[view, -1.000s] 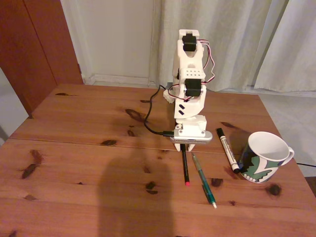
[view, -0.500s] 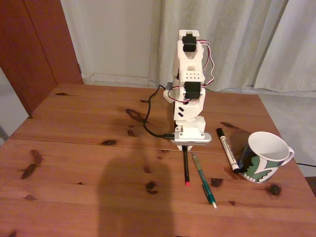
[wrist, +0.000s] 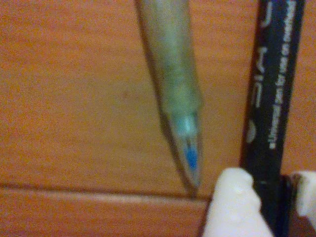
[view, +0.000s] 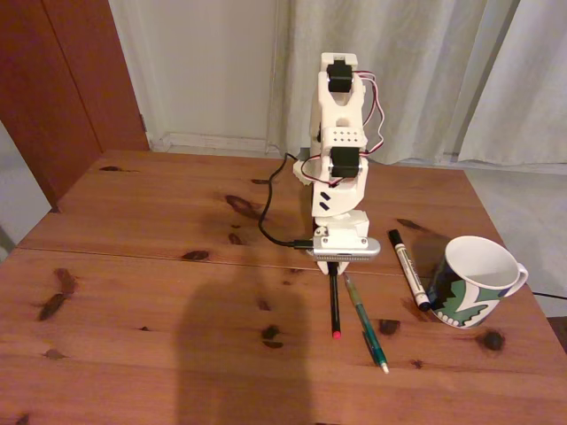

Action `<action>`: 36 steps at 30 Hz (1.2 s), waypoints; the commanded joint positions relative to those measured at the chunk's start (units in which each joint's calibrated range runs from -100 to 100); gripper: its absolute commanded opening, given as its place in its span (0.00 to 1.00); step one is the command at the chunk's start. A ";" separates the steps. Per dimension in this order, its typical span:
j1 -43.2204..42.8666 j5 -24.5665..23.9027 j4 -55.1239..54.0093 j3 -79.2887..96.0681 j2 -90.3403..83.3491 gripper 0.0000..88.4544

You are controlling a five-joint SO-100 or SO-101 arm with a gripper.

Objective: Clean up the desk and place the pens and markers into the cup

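On the desk [view: 133, 266] a thin black pen [view: 334, 301] with a red end lies pointing toward the camera. Its far end sits under my gripper [view: 332, 264], which is lowered to the wood. In the wrist view the white fingertips [wrist: 232, 202] press against both sides of the black pen [wrist: 271, 98], so my gripper [wrist: 269, 197] is shut on it. A translucent green pen [view: 365, 323] lies just right of it, and its tip [wrist: 190, 158] shows close beside the fingers. The white marker [view: 408, 268] with black caps rests against the cup [view: 474, 282], which stands upright at the right.
The arm's base [view: 341, 115] stands at the back middle of the desk, with a black cable [view: 266, 208] looping off its left side. Curtains hang behind. The desk's right edge runs just past the cup. A shadow covers the front middle.
The gripper head has settled very slightly over the black pen's far end. The black pen has slid slightly toward the camera; the green pen, marker and cup lie where they were.
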 commanded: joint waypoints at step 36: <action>-8.06 -13.05 -41.09 45.91 -63.34 0.01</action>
